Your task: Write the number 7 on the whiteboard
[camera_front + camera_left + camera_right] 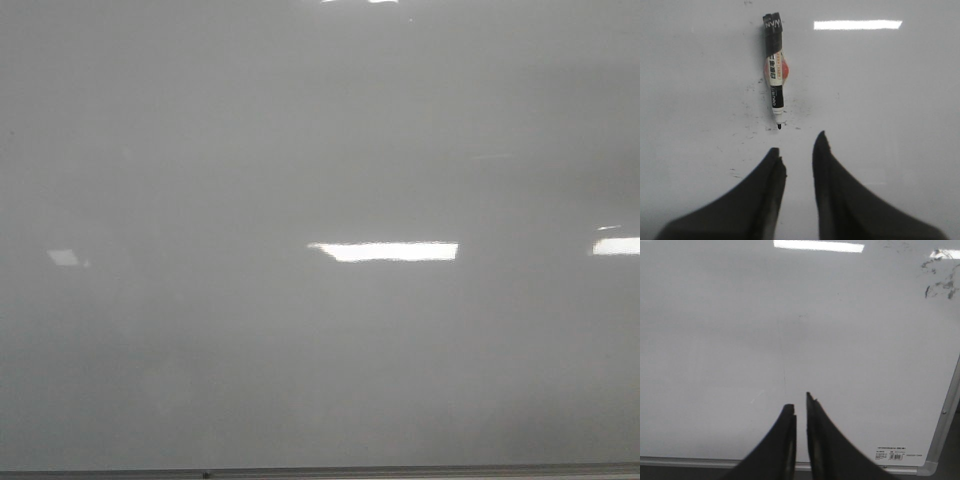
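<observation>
Lying uncapped on the whiteboard (pixel 900 100), a marker (pixel 775 70) points its tip toward the left gripper (pixel 797 142), whose jaws are parted and empty. Right gripper (pixel 799 400): jaws almost closed, holding nothing, above bare whiteboard near its metal frame (pixel 945 415); no 7 visible.

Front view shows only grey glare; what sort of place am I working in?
Probably an indoor office or lab workstation: a glossy whiteboard fills the view, reflecting rectangular ceiling lights. An uncapped marker lies on it beyond the left gripper, and old ink smudges mark one corner.
</observation>
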### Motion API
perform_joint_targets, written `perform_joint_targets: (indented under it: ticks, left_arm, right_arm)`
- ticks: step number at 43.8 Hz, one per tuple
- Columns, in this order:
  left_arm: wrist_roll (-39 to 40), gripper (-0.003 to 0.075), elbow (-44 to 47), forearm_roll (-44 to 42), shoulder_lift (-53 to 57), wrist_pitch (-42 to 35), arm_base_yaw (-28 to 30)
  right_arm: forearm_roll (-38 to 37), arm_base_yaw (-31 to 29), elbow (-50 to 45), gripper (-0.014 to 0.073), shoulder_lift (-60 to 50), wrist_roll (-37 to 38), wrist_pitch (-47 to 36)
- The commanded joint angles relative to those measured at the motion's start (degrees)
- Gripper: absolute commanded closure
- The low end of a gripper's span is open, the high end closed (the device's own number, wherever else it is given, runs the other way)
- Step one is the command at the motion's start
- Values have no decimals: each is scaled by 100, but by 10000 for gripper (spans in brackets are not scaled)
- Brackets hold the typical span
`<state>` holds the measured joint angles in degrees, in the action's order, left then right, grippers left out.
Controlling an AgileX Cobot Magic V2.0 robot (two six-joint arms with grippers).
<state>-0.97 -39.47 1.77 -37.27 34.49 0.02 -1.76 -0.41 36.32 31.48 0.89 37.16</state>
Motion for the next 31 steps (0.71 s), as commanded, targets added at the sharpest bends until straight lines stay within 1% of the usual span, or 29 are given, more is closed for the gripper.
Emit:
perform_joint_targets:
  ticks: [1, 4, 6, 8, 11, 21, 31]
  left_arm:
    - [15, 302, -165, -22, -238, -407, 2]
    - [15, 214, -165, -35, -411, -441, 2]
    - [15, 192, -165, -35, -544, -449, 2]
    - [15, 192, -165, -49, -696, -477, 2]
    - [15, 195, -165, -60, -929, -549, 2]
    - [36, 195, -329, -60, -1919, -1145, 2]
    - [49, 195, -837, -60, -2818, -1235, 157]
  right_arm:
    - [-84, -39, 152, 298, 58, -21, -332]
    - [-84, -39, 152, 188, 58, -21, -343]
    - [-84, -39, 152, 140, 58, -21, -343]
    - [-84, -39, 152, 111, 58, -21, -343]
    - [-84, -39, 152, 115, 58, -21, -349]
    - [-84, -39, 152, 116, 58, -21, -349]
    - [-84, -39, 152, 116, 58, -21, -326]
